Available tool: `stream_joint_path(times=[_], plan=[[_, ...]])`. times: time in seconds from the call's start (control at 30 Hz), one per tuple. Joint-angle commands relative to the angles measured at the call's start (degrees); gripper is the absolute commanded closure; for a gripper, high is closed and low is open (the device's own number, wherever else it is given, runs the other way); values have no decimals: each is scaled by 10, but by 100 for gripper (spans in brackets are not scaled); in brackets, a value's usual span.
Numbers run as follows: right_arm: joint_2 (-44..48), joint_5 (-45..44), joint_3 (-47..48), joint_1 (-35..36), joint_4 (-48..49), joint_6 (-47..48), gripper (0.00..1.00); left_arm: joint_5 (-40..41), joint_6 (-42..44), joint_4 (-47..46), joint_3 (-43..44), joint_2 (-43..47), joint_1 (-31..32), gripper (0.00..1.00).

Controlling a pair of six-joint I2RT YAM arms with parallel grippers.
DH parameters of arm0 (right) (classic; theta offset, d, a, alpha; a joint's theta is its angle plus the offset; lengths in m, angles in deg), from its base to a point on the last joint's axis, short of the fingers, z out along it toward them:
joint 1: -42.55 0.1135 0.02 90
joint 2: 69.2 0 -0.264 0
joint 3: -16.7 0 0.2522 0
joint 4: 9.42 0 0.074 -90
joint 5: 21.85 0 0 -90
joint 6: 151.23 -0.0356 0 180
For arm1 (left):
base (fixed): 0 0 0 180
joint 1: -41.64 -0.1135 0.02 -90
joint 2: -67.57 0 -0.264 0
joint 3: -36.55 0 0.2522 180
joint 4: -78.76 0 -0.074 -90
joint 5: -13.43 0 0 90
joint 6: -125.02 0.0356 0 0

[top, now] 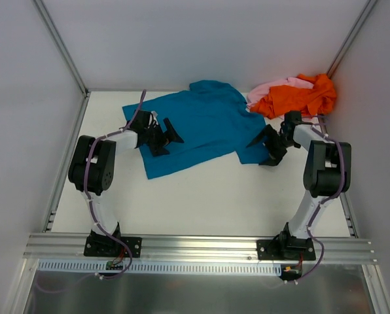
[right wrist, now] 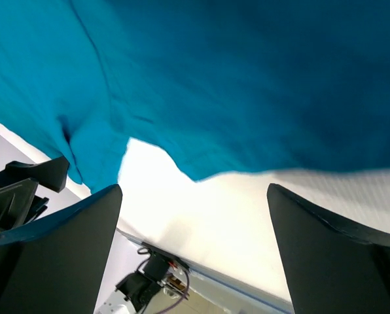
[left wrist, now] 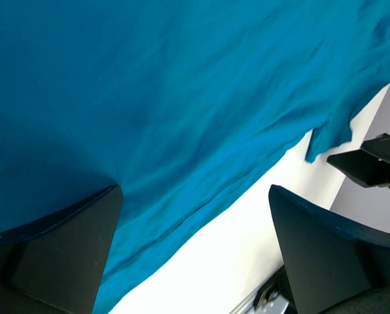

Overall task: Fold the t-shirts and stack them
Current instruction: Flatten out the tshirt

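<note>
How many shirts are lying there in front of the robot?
3. The teal-blue shirt lies spread out in the middle; the orange shirt is crumpled in the far right corner; the pale pink shirt peeks out beside it. More might be hidden underneath.

Two thin arms, left arm (top: 102, 208) and right arm (top: 307, 209), each made of white tubes and fat black round joints. Bolted down on flat black feet with small screws, side by side on a long silver rail (top: 201, 245). Purple cable (top: 137, 108) running along each one in loose loops, with tiny green and red bits hanging under the feet. At the tips, left gripper (top: 172, 145) and right gripper (top: 257, 155), all black. Up close, fingers (left wrist: 64, 255) wide and flat like dark wedges, with a thin blue shine along the top edge
</note>
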Motion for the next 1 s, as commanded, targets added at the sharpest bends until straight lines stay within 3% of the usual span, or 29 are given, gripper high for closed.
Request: stream_joint_path(times=[0.0, 0.27, 0.43, 0.53, 0.7, 0.97], plan=[[84, -11, -54, 5, -29, 17, 1, -8, 34, 51, -54, 50, 8, 1], [246, -20, -204, 5, -47, 26, 0, 11, 92, 107, -152, 169, 8, 1], [275, -32, -137, 9, -76, 37, 1, 27, 101, 117, -159, 203, 8, 1], [228, -38, -36, 14, -87, 48, 1, 31, 98, 125, -134, 211, 8, 1], [69, -32, 142, 23, -89, 54, 1, 36, 99, 156, -81, 244, 8, 1], [-160, -17, 318, 60, -85, 49, 1, 20, 89, 113, -87, 370, 9, 1]])
